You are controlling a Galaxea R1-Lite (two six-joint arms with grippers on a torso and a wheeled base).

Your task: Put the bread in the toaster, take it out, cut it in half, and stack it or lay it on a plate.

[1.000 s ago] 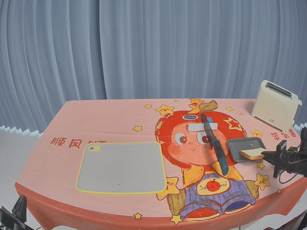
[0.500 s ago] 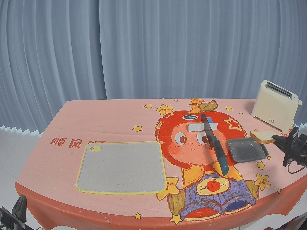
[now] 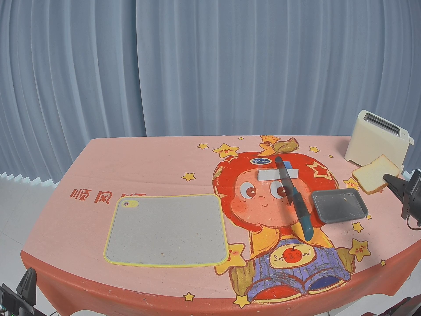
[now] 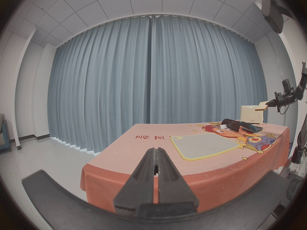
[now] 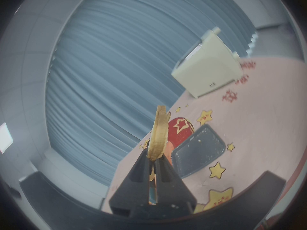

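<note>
Tool on the right arm (image 3: pixel 387 178) is clamped on one edge of the pale, brown-crusted slice of bread (image 3: pixel 376 174). In the right wrist view the slice stands edge-on between the jaws, most of it unsupported. It hangs in the air in front of the cream two-slot toaster (image 3: pixel 377 145), which stands at the far right of the pink cartoon-print table (image 3: pixel 131 167). It is not yet over the slots; the gap to the toaster wall cannot be judged. The dark grey rectangular tray (image 3: pixel 340 206), nearer the table's middle, holds only a crumb. Beside it lies the teal-handled knife (image 3: pixel 294 194). The grey cutting board with yellow rim (image 3: pixel 166 230) is well apart, to the left. Left tool (image 4: pixel 155 168) is closed on nothing, low and off the table's near-left edge.

Risks, as a judgement:
- The grip is thin and at one edge, so soft bread may droop, tear or pivot in the jaws.
- The slot is narrow. A slice not square to it could catch the rim and buckle.
- A push against the toaster could shift it toward the nearby table edge.

Change:
- 1.0 s ago the slice lay flat, just over the tray.
- 0.5 s ago it was lifted past the tray's far right corner, still flat.
- Now it is higher, nearer the toaster, and rolled so its face shows in the head view.
- Everything else is unmoved.
</note>
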